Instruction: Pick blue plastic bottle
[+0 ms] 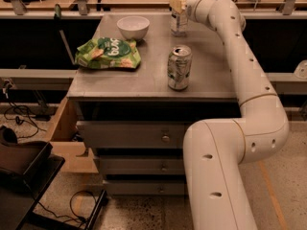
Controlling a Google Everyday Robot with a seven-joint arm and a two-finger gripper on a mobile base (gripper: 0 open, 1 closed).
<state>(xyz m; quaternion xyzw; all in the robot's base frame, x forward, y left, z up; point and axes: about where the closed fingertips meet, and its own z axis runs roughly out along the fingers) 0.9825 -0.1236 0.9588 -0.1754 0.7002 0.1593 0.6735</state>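
The blue plastic bottle (179, 22) is slim and clear with a pale label band. It stands upright at the far edge of the grey cabinet top (144, 75), right of centre. My gripper (178, 4) reaches in from the right on the long white arm and sits at the bottle's upper part, its cap out of view. The bottle's base appears to rest on the top.
A silver-green drink can (179, 67) stands nearer the front, directly in line with the bottle. A white bowl (133, 27) is at the far left and a green snack bag (109, 53) lies on the left side. Drawers sit below, and a wooden bench runs behind.
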